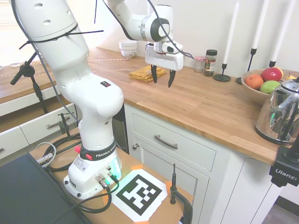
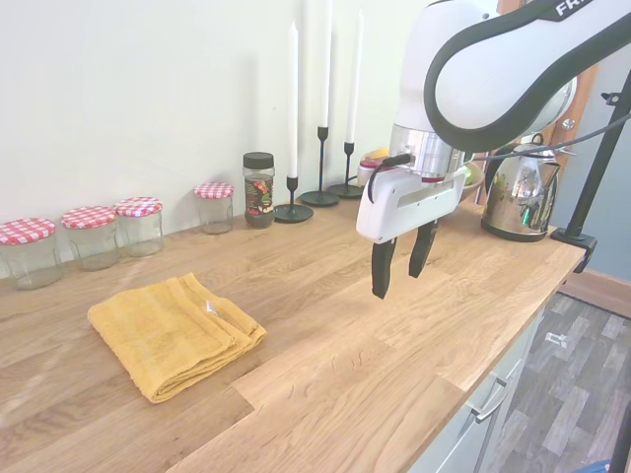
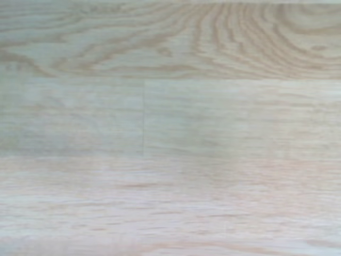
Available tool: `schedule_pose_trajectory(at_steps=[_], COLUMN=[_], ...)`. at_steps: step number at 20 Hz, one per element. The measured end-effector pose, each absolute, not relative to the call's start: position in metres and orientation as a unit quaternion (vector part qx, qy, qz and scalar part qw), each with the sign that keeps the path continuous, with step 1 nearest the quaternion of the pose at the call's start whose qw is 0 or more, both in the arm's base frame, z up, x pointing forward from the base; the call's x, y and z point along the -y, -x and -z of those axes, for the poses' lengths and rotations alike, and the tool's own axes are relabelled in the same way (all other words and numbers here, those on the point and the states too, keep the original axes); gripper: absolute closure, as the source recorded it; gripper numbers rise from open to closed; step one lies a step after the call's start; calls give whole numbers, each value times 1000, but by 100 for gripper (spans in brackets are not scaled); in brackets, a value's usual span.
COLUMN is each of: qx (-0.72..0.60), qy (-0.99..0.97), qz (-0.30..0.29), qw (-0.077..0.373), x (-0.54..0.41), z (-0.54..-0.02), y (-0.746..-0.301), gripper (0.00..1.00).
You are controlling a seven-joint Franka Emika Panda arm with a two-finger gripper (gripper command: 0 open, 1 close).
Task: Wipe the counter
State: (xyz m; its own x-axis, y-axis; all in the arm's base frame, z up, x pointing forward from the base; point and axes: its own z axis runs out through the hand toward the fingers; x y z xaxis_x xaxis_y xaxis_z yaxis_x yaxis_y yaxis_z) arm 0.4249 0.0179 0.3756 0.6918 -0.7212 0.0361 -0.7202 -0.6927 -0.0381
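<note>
Above the table (image 2: pixel 325 335), a long butcher-block worktop on white panelled cabinets, the white arm's end effector (image 1: pixel 162 77) hangs clear of the wood with its two dark fingers (image 2: pixel 381 270) spread apart and pinching nothing. Bare planks lie directly beneath it, and the wrist view shows only pale wood grain (image 3: pixel 170 128) with one plank joint. A folded yellow cloth (image 2: pixel 175 333) rests flat on the table near the end effector, apart from it, on the side away from the kettle (image 2: pixel 518 197). Behind the end effector, along the wall, stand a dark-lidded spice jar (image 2: pixel 259 189) and three black candlesticks holding tall white candles (image 2: pixel 293 94). Four glass jars with red-checked lids (image 2: pixel 215 206) line the wall beyond the cloth. On the opposite side of the end effector a wooden bowl of fruit (image 1: pixel 261 86) sits near the shiny kettle. A stack of white bowls (image 1: pixel 128 48) stands on the table past the cloth in the first exterior view.
</note>
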Motion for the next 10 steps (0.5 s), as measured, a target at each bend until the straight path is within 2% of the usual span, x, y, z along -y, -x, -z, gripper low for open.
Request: schedule_pose_trajectory(at_steps=[5,10], qx=[-396,-388], qy=[918,921], qz=[23,29], qw=[9,10], x=[-20,-28], z=[-376,-382], y=[-427,-448], gripper=[0,0])
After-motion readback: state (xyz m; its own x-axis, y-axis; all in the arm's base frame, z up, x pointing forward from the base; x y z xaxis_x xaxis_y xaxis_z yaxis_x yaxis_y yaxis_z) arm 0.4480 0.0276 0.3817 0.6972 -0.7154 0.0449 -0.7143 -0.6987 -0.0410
